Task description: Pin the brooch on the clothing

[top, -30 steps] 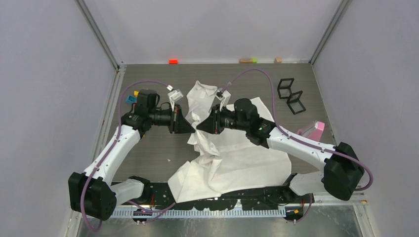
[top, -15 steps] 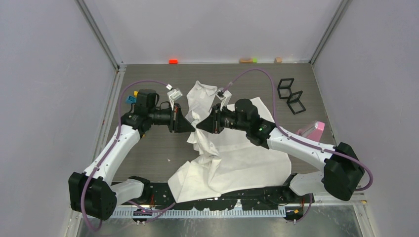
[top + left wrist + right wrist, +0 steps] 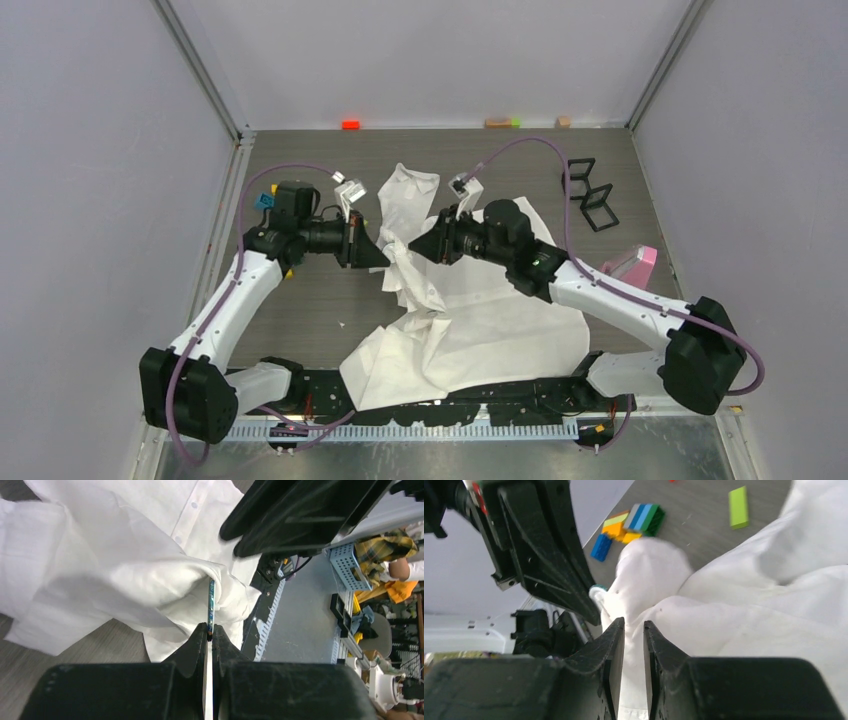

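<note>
The shirt (image 3: 480, 320) lies rumpled on the desk (image 3: 320, 300). Its hem is at six o'clock against the arm bases, and its body runs up through the middle toward the collar at twelve. At the centre, a fold of the cloth is gathered into a raised peak between the two arms. The left arm (image 3: 385, 257) reaches in from nine o'clock. Its jaws are clenched on a thin teal sliver, seen edge-on, which I take to be the brooch (image 3: 211, 605); the far end of the sliver is pressed into that peak. The right arm (image 3: 420, 247) faces it from three o'clock. Its jaws are released to a narrow slot with nothing between them, just beside the fold but clear of it. The fabric looks thin, light and limp, so it will likely give way and slide under a push instead of resisting the pin. A firm pinch on the peak, close beside the brooch, seems the best place to hold it, because a grip farther off would only drag loose cloth. The brooch itself looks small, rigid and slim, and could easily twist in a grip on its edge. Beyond the shirt, at two o'clock, stand black wire frames (image 3: 590, 190), and the right wrist view shows toy bricks (image 3: 634, 522) on the far desk.
</note>
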You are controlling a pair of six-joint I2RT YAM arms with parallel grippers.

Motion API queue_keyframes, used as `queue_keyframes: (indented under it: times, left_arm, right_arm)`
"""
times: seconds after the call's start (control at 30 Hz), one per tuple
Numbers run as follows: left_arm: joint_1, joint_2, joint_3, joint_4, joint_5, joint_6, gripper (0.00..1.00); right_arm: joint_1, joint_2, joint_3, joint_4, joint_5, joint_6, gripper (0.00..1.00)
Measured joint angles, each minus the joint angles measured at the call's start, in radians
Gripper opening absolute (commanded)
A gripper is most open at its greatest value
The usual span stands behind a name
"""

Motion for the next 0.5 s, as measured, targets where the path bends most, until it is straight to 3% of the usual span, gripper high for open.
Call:
queue_keyframes:
  times: [0.17,0.23,0.27,0.33,0.4,0.5]
  left_arm:
    - [0.029,0.003,0.0,-0.068,-0.043,-0.001,0.03]
    - [0.029,0.003,0.0,-0.081,-0.056,-0.002,0.2]
    - [0.029,0.003,0.0,-0.087,-0.062,-0.003,0.38]
    - [0.032,0.003,0.0,-0.1,-0.072,-0.004,0.6]
    - [0.037,0.002,0.001,-0.117,-0.097,-0.022,0.74]
    - [0.056,-0.016,0.002,-0.14,-0.149,-0.034,0.84]
  right_arm:
    - [-0.043,-0.059,-0.002,-0.019,0.098,-0.024,0.43]
    - [-0.045,-0.078,-0.001,-0.03,0.121,-0.035,0.5]
    - [-0.044,-0.089,-0.001,-0.044,0.135,-0.047,0.56]
    - [-0.043,-0.105,0.003,-0.09,0.176,-0.069,0.64]
    - [-0.042,-0.113,0.02,-0.163,0.244,-0.096,0.7]
    - [-0.063,-0.108,0.074,-0.301,0.358,-0.14,0.76]
